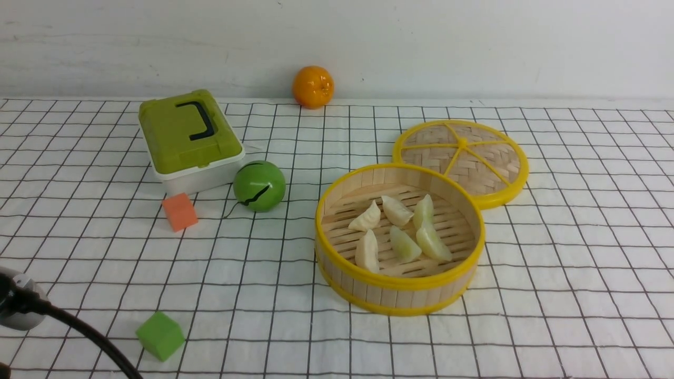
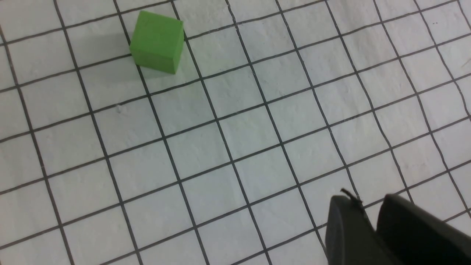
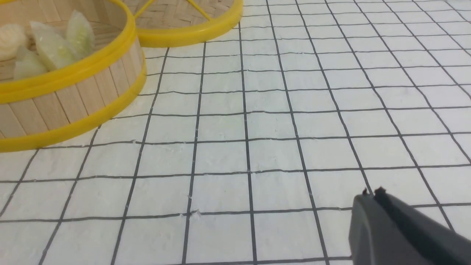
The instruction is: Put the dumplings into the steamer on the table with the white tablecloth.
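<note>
The front view alone shows all six pleated dumplings [image 1: 403, 231] lying inside the slatted steamer [image 1: 398, 290], center right, with its woven lid [image 1: 462, 160] touching behind. The left wrist view shows the left gripper [image 2: 368, 217] with jaws slightly parted, empty, over gridded cloth [image 2: 235, 147] near a green cube [image 2: 157, 41]. The right gripper [image 3: 371, 206], pressed closed and empty, sits lower right, steamer well apart at upper left.
</note>
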You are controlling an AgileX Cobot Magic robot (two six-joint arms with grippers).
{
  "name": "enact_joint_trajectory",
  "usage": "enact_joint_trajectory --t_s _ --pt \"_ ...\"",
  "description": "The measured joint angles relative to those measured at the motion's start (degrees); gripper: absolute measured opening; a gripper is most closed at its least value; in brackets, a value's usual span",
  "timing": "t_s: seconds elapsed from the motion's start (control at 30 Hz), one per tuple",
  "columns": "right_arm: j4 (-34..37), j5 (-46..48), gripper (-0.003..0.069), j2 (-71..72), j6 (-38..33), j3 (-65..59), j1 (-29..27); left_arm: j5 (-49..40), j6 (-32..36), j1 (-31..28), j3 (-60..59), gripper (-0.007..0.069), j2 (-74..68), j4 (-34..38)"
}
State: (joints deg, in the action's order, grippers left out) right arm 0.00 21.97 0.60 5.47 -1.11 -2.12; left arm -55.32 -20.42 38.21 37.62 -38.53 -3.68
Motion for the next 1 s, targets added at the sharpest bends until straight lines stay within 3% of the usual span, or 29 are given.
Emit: enact_joint_trajectory --t_s 0.7,0.77,0.93,1.0 --pt "0.00 0.00 0.0014 0.00 0.00 0.00 0.00 1.91 0.00 -0.57 -0.80 0.0137 2.79 -0.57" --pt "0.00 0.00 0.0018 0.00 0.00 0.00 0.00 7.51 0.00 -3.29 -2.65 0.0125 6.20 -1.21" --pt "0.00 0.00 0.0024 0.00 0.00 0.00 0.00 32.85 0.00 -14.45 -11.83 0.0001 16.90 -2.15" --pt "0.00 0.00 0.0028 0.00 0.00 0.00 0.00 41.97 0.00 -18.83 -17.17 -0.0013 20.65 -2.37"
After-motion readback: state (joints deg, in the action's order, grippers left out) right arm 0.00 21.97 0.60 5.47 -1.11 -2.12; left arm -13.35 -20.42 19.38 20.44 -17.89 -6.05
